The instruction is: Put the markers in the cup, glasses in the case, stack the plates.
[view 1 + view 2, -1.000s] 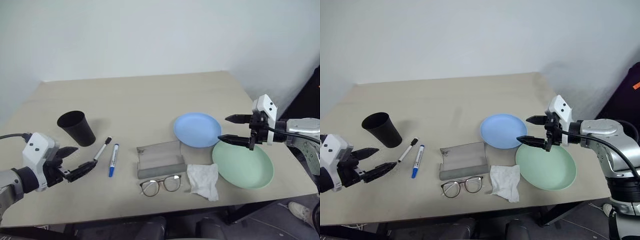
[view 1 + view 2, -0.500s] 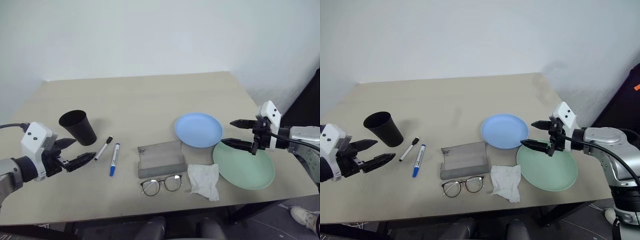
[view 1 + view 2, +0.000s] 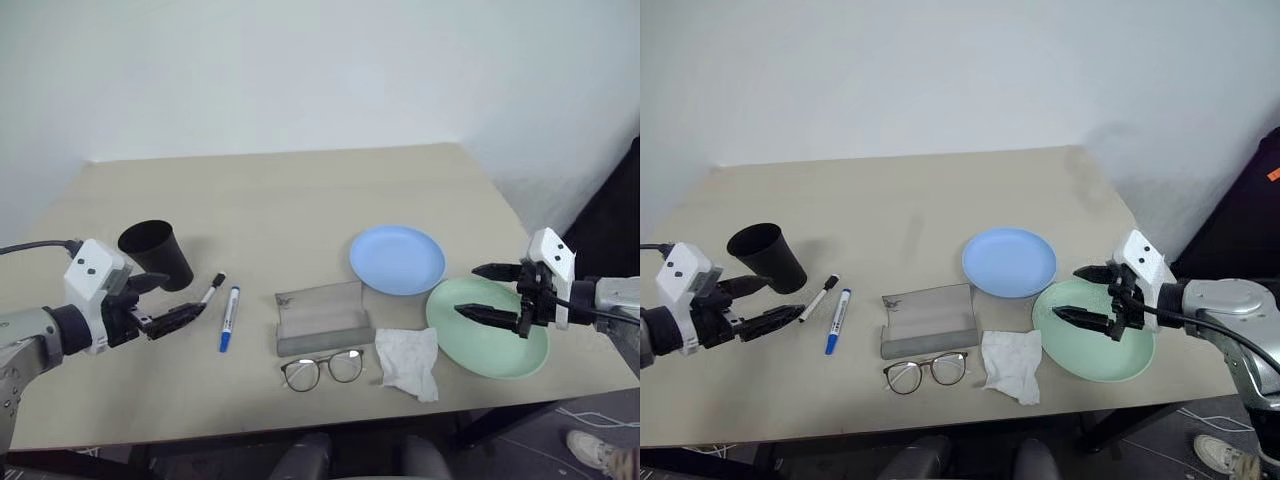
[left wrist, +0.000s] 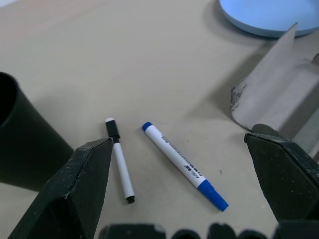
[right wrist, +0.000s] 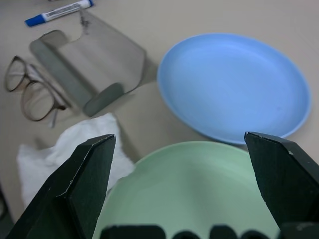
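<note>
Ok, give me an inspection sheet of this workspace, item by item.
Surface: beige table, level.
Job's things: black cup upright; two markers, black-capped marker and blue-capped marker, lying beside it; grey case open; glasses in front of the case; blue plate and green plate side by side, unstacked.
Clutter: crumpled white tissue between glasses and green plate.
Claws: left claw open near the markers; right claw open over the green plate; both hold nothing.
Cables: black cable at the left arm.
Surroundings: plain white wall.
</note>
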{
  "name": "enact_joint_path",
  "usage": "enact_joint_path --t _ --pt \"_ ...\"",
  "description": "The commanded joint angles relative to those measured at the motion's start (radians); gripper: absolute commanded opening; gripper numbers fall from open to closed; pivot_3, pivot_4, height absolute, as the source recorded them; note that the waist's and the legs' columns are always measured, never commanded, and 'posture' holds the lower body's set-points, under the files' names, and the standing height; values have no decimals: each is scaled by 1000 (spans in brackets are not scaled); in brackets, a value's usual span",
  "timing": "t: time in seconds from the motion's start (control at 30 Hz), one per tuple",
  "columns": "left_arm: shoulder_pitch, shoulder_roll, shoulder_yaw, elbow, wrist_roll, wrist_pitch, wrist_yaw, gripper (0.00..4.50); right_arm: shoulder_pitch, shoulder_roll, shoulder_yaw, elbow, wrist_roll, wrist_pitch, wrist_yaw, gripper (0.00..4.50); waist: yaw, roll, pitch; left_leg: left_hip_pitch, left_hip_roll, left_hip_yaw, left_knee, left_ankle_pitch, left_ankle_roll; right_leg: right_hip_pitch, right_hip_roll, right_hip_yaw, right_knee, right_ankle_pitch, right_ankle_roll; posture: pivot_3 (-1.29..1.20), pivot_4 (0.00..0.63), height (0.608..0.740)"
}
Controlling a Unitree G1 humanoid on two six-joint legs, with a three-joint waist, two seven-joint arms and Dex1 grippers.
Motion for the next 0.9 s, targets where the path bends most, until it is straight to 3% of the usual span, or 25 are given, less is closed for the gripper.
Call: enact_joint_path --t 0.03,0.33,0.47,0.77,0.9 --pt "-32 16 5 -5 -11 -39 -25 4486 30 -22 -19 -106 9 40 -42 4500 0 0 0 0 0 0 0 0 0 0 0 0 0 0 0 0 0 698" --pt "-38 -11 12 -29 -72 -146 -160 4486 189 -82 31 -246 -65 94 -131 4500 0 -1 0 -1 1 1 0 0 0 0 -1 -1 -2 0 0 0 0 698" --pt "-30 -17 44 -53 -154 -146 -225 4486 222 -147 122 -238 -208 68 -193 4500 -1 0 1 -1 5 2 0 0 0 0 -2 -4 -5 0 0 0 0 698" --pt "-17 -23 23 -60 -137 -188 -217 4486 203 -150 256 -228 -325 84 -243 4500 0 0 1 -1 13 4 -1 -2 -2 2 -2 -16 -13 2 1 0 0 698" --pt "0 -27 28 -64 -134 -197 -210 4500 178 -142 290 -217 -366 69 -253 3600 0 0 1 -1 14 4 -1 -2 -2 2 -2 -17 -14 3 2 0 0 698"
